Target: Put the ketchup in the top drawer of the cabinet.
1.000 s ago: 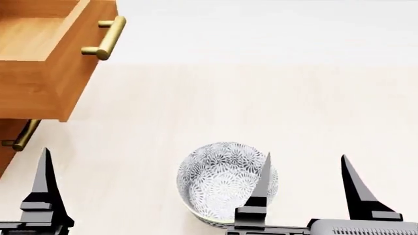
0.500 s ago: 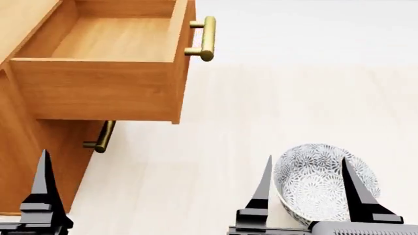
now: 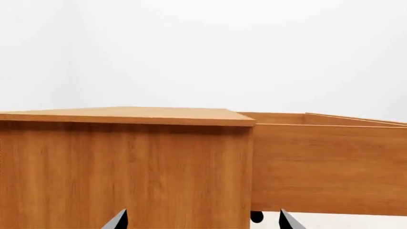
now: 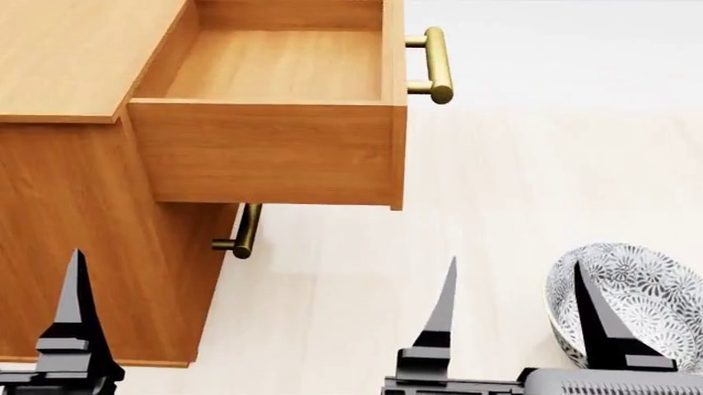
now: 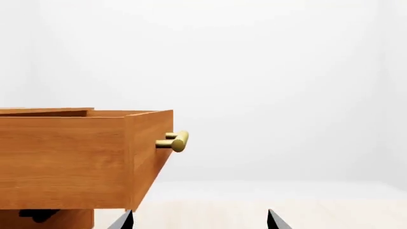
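Observation:
The ketchup is out of view in every frame. The orange-brown cabinet (image 4: 77, 58) fills the left of the head view, and its top drawer (image 4: 263, 152) is pulled out, open and empty, with a brass handle (image 4: 436, 64) on its front. My left gripper (image 3: 202, 222) is open, facing the cabinet's side (image 3: 127, 167) with the drawer (image 3: 324, 167) beyond it. My right gripper (image 4: 514, 317) is open and empty over the floor, below the drawer. In the right wrist view it (image 5: 199, 220) looks past the drawer (image 5: 64, 162).
A grey-white floral bowl (image 4: 643, 284) sits on the pale floor at the right edge, partly behind my right gripper's outer finger. The lower drawer's brass handle (image 4: 246, 233) sticks out under the open drawer. Pale floor stretches to the right of the cabinet.
The head view has swung left: the cabinet and open drawer have slid rightward in view and the bowl has moved to the right edge. Both grippers keep their place in the picture.

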Tool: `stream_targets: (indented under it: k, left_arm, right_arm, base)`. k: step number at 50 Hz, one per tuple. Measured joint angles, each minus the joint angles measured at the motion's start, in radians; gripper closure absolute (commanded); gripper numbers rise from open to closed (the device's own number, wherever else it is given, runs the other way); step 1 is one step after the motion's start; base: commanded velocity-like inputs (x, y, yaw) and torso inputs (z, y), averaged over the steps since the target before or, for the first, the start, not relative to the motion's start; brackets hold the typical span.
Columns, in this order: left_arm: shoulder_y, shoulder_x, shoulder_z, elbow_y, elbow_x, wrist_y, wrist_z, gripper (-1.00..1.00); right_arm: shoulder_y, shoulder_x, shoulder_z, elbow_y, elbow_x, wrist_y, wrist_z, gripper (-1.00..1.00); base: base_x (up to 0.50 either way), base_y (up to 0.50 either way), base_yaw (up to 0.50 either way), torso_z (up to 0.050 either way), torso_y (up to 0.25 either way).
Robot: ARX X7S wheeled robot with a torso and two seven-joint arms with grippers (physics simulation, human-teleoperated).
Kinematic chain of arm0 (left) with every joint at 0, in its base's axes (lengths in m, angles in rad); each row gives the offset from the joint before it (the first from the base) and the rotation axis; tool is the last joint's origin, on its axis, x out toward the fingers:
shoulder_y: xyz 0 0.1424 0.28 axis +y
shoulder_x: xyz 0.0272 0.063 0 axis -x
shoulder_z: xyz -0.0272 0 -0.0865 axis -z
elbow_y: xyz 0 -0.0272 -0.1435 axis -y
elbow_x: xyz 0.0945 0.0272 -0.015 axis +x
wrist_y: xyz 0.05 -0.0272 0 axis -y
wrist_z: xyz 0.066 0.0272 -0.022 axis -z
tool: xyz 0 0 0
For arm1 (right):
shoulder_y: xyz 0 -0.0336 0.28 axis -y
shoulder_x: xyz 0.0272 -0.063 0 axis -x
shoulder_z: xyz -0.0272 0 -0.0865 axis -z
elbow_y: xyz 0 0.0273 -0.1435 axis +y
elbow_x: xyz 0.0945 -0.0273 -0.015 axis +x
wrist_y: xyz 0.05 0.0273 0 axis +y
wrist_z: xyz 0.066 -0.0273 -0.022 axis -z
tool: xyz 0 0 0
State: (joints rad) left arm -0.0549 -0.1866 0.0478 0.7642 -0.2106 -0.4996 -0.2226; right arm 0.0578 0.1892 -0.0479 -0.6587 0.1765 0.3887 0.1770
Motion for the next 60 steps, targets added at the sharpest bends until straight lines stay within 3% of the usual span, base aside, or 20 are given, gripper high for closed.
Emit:
stream_targets:
  k: [16,36,60]
  left_arm:
    - [-0.009,-0.007,0.008,-0.023,-0.005,0.013,-0.010,-1.00]
    - [0.010,-0.019,0.016,-0.082,-0.012,0.081,-0.014,-1.00]
    - [0.017,-0.038,0.031,-0.067,-0.020,0.077,-0.055,-1.00]
  right_arm:
    - [-0.045,0.073,0.091,-0.066,0.063,0.005,-0.017,-1.00]
    - [-0.192,0.202,0.426,-0.130,0.295,0.024,-0.101,-1.00]
    - [-0.313,0.244,0.622,0.086,0.373,-0.139,-0.324,-1.00]
  base:
    - [0.00,0.00,0.00,0.000,0.000]
    - [0.00,0.00,0.00,0.000,0.000]
    - [0.00,0.00,0.00,0.000,0.000]
